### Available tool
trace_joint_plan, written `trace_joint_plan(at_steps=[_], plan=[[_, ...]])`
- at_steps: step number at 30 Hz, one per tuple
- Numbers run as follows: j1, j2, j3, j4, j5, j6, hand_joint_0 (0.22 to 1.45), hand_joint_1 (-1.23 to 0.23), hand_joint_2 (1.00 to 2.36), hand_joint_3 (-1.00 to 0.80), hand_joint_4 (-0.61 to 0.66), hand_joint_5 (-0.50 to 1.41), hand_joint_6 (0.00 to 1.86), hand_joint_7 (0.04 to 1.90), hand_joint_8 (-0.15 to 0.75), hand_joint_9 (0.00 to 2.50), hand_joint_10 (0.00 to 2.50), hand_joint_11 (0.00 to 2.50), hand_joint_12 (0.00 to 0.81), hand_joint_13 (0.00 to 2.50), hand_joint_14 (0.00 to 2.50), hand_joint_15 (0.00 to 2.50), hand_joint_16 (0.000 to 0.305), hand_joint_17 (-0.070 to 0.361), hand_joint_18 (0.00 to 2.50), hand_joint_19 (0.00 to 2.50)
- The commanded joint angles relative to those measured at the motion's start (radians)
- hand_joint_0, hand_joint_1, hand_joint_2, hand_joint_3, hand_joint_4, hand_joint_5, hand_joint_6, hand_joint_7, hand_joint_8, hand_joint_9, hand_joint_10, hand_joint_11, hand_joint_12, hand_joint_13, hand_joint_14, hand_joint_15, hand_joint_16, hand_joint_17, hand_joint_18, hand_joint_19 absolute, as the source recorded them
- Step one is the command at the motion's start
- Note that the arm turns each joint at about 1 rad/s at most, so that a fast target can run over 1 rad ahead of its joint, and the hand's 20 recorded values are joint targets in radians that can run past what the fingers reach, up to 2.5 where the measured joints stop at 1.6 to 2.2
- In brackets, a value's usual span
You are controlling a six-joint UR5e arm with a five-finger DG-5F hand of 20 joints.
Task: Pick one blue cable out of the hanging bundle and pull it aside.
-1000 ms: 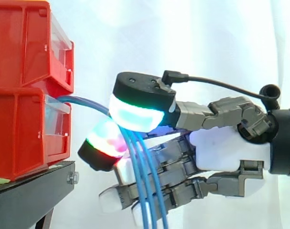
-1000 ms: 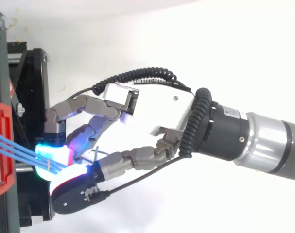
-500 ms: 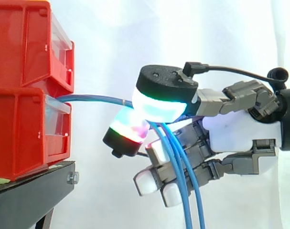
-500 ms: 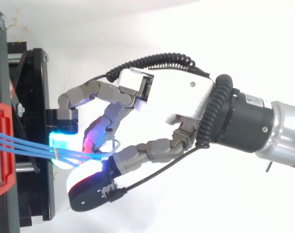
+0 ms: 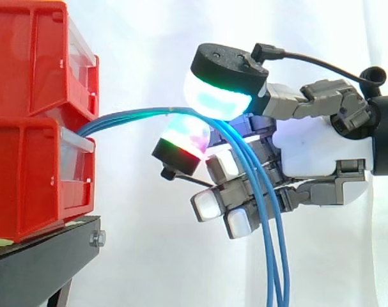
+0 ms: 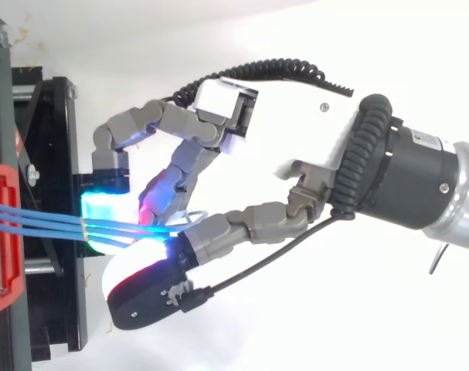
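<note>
Several blue cables (image 5: 131, 117) run out of the lower red bin (image 5: 27, 179) and arch to the right, away from the bins. Compared with half a second ago the arch is higher and longer. The robot hand (image 5: 315, 153) sits higher and a bit further right than before. A second ago it was close to the bin fronts with the cables dropping steeply. Top view shows the same shift: the robot hand (image 6: 288, 131) is further from the black stand (image 6: 52, 154), with more cable stretched between them.

The robot hand is pinching: the big pad glowing green-cyan (image 5: 219, 96) sits on top of the cables, and a pad glowing red and green (image 5: 187, 137) sits just below them. The cables pass between these two pads. Cannot tell whether one cable or the whole bundle is clamped. The other fingers are curled, white tips pointing left, behind the falling cables.

Past the pinch the cables bend down in front of the curled fingers and hang to the bottom edge of the side view. The upper red bin (image 5: 34, 64) is stacked on the lower one, and both sit on the stand before the white curtain (image 5: 149, 256).
</note>
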Motion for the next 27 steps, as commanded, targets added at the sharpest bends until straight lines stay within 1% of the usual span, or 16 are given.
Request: trace_joint_plan(at_steps=[1, 3, 8, 10, 12, 13, 14, 15, 18, 22, 25, 26, 27], plan=[[-0.001, 0.003, 0.0, -0.002, 0.0, -0.004, 0.43, -0.8, 1.0, -0.5, 0.15, -0.07, 0.9, 1.26, 0.359, 1.27, 0.02, 0.68, 0.376, 1.07, 0.02, 0.54, 0.056, 0.125, 1.1, 0.53], [0.0, 0.003, 0.0, -0.002, 0.0, -0.004, 0.43, -0.79, 1.0, -0.5, 0.15, -0.07, 0.9, 1.24, 0.363, 1.27, 0.01, 0.69, 0.376, 1.07, 0.02, 0.54, 0.056, 0.126, 1.11, 0.54], [-0.001, 0.002, 0.0, -0.004, 0.0, -0.004, 0.44, -0.69, 1.0, -0.5, 0.12, -0.08, 0.88, 1.2, 0.362, 1.26, 0.01, 0.66, 0.386, 1.05, 0.02, 0.54, 0.057, 0.129, 1.1, 0.56], [-0.001, 0.003, 0.0, -0.004, 0.0, -0.004, 0.45, -0.66, 1.0, -0.5, 0.11, -0.08, 0.88, 1.19, 0.35, 1.25, 0.02, 0.66, 0.378, 1.04, 0.02, 0.55, 0.056, 0.125, 1.08, 0.57], [-0.001, 0.002, 0.0, -0.004, 0.0, -0.004, 0.52, -0.64, 1.0, -0.5, 0.1, -0.08, 0.87, 1.23, 0.33, 1.24, 0.02, 0.66, 0.354, 1.01, 0.02, 0.56, 0.05, 0.113, 1.03, 0.61], [-0.001, 0.002, 0.0, -0.004, 0.0, -0.004, 0.54, -0.64, 1.0, -0.5, 0.1, -0.08, 0.87, 1.23, 0.326, 1.23, 0.02, 0.66, 0.35, 1.01, 0.02, 0.57, 0.049, 0.111, 1.02, 0.62], [-0.001, 0.002, 0.0, -0.004, 0.0, -0.004, 0.56, -0.66, 1.0, -0.49, 0.1, -0.08, 0.87, 1.25, 0.325, 1.23, 0.02, 0.67, 0.347, 1.01, 0.02, 0.56, 0.048, 0.109, 1.01, 0.62], [-0.001, 0.002, 0.0, -0.006, 0.0, -0.004, 0.57, -0.68, 1.0, -0.44, 0.1, -0.08, 0.87, 1.25, 0.324, 1.23, 0.02, 0.67, 0.345, 1.01, 0.02, 0.57, 0.048, 0.109, 1.01, 0.62], [-0.001, 0.002, 0.0, -0.006, 0.0, -0.004, 0.58, -0.7, 1.01, -0.36, 0.1, -0.08, 0.87, 1.26, 0.323, 1.23, 0.02, 0.68, 0.344, 1.01, 0.02, 0.57, 0.048, 0.108, 1.01, 0.62], [-0.001, 0.002, 0.0, -0.006, 0.0, -0.004, 0.58, -0.72, 1.02, -0.29, 0.15, -0.08, 0.87, 1.32, 0.332, 1.23, 0.02, 0.68, 0.351, 1.02, 0.02, 0.57, 0.049, 0.11, 1.02, 0.62], [-0.001, 0.002, 0.0, -0.004, 0.0, -0.004, 0.6, -0.78, 1.02, -0.28, 0.19, -0.09, 0.89, 1.28, 0.336, 1.2, 0.02, 0.7, 0.348, 1.01, 0.02, 0.57, 0.049, 0.11, 1.03, 0.61], [-0.001, 0.003, 0.0, -0.004, 0.0, -0.004, 0.63, -0.87, 1.02, -0.29, 0.21, -0.1, 0.9, 1.28, 0.331, 1.19, 0.02, 0.72, 0.349, 1.01, 0.02, 0.57, 0.048, 0.109, 1.03, 0.6], [-0.001, 0.003, 0.0, -0.004, 0.0, -0.004, 0.67, -0.91, 1.02, -0.3, 0.19, -0.1, 0.9, 1.3, 0.325, 1.19, 0.02, 0.73, 0.348, 1.01, 0.02, 0.56, 0.047, 0.107, 1.03, 0.58]])
